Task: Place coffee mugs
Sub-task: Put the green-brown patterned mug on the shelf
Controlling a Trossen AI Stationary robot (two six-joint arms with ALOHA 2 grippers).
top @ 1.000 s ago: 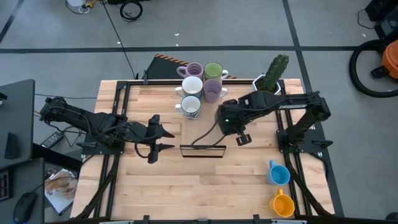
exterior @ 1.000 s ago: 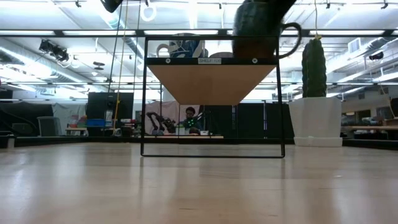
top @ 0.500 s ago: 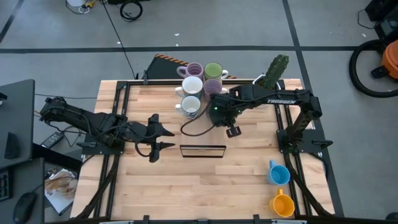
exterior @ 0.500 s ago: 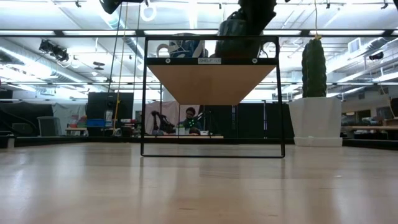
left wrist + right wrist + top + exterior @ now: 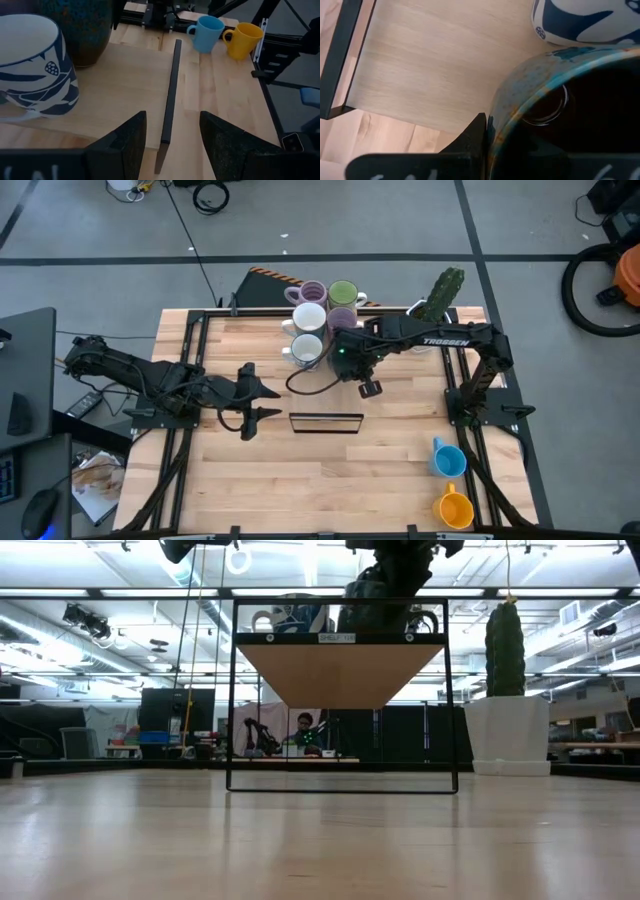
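Five mugs (image 5: 325, 317) cluster on the shelf (image 5: 325, 385) from above; the right gripper (image 5: 345, 358) has carried the dark mug (image 5: 560, 110) in beside the white one (pinching its rim). Low view: it now sits on the shelf. Left gripper (image 5: 170, 140) waits, spread.

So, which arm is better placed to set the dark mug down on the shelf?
Right. The right gripper already grips the dark mug by its rim, over the shelf. The left gripper hangs open and empty, short of the shelf.
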